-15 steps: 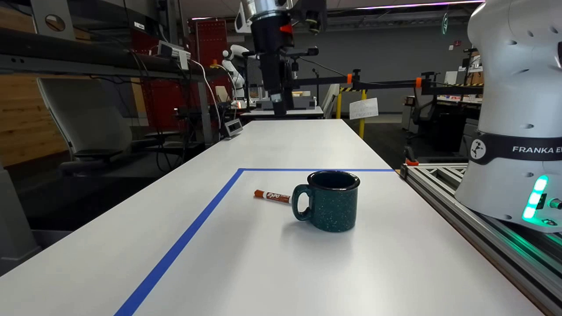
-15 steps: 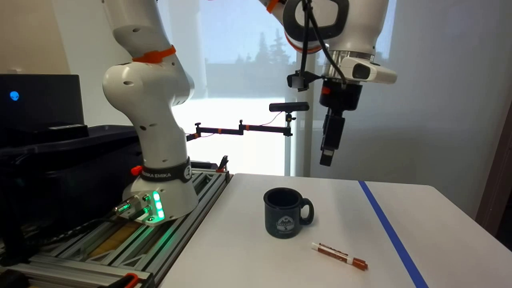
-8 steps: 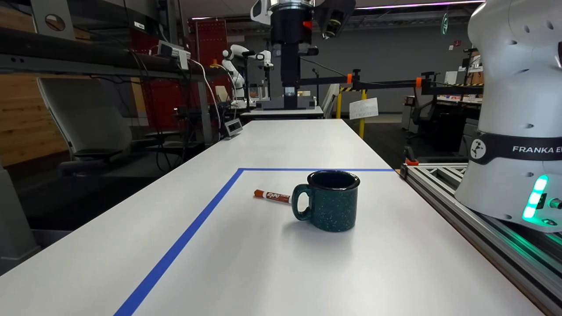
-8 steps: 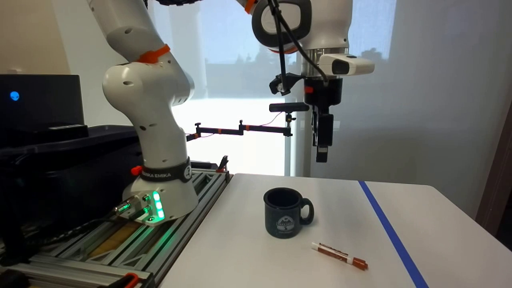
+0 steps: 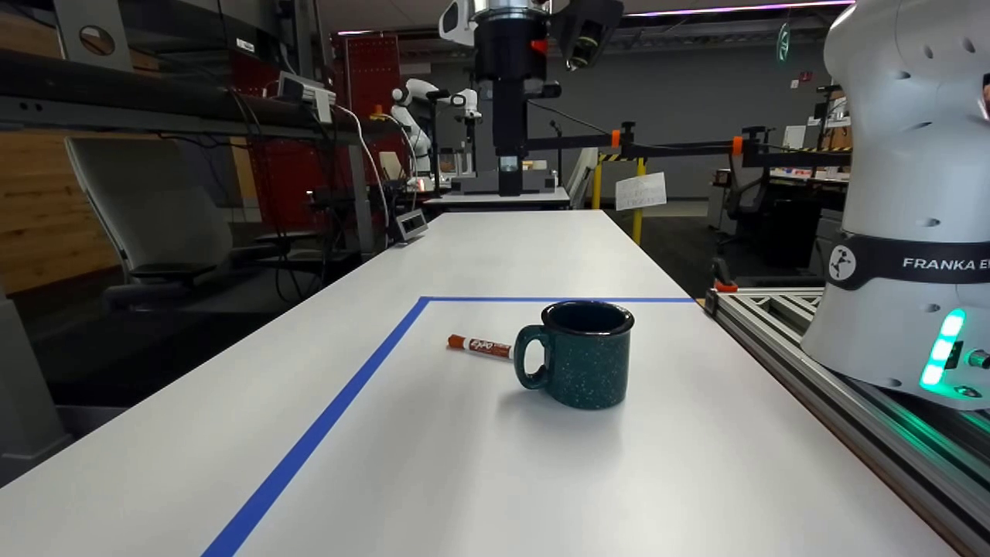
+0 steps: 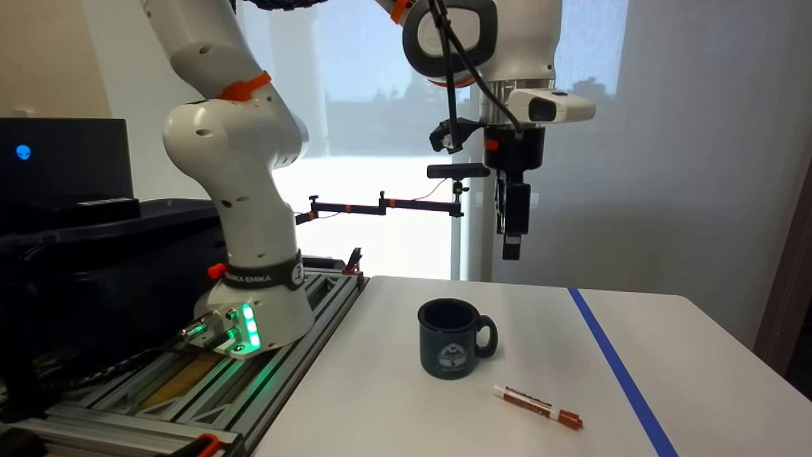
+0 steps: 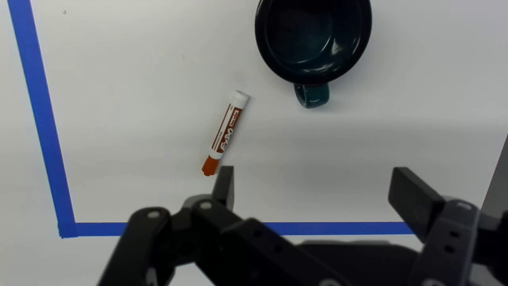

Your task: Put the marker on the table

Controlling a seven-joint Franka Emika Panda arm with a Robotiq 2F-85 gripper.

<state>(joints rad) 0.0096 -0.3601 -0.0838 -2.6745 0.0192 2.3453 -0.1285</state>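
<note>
The marker lies on the table beside the mug. It has a red-brown cap and label and a white end, and it shows in both exterior views (image 5: 481,346) (image 6: 538,407) and in the wrist view (image 7: 227,130). The table is a white top with blue tape lines (image 5: 348,472) (image 6: 374,412). My gripper (image 5: 510,186) (image 6: 511,251) hangs upright, high above the table and apart from the marker. In the wrist view its jaws (image 7: 312,178) stand wide apart with nothing between them, and the marker's cap shows close beside the left fingertip. The mug hides part of the marker's white end in an exterior view.
A dark teal mug (image 5: 585,363) (image 6: 449,339) stands upright close to the marker; its handle and open top show in the wrist view (image 7: 311,39). A grey rail (image 6: 304,355) with the white robot base runs along the table's edge. Blue tape (image 7: 43,107) marks a corner.
The gripper has swung from a tilt to upright. It has hardly moved in the last half second. Marker and mug have not moved.
</note>
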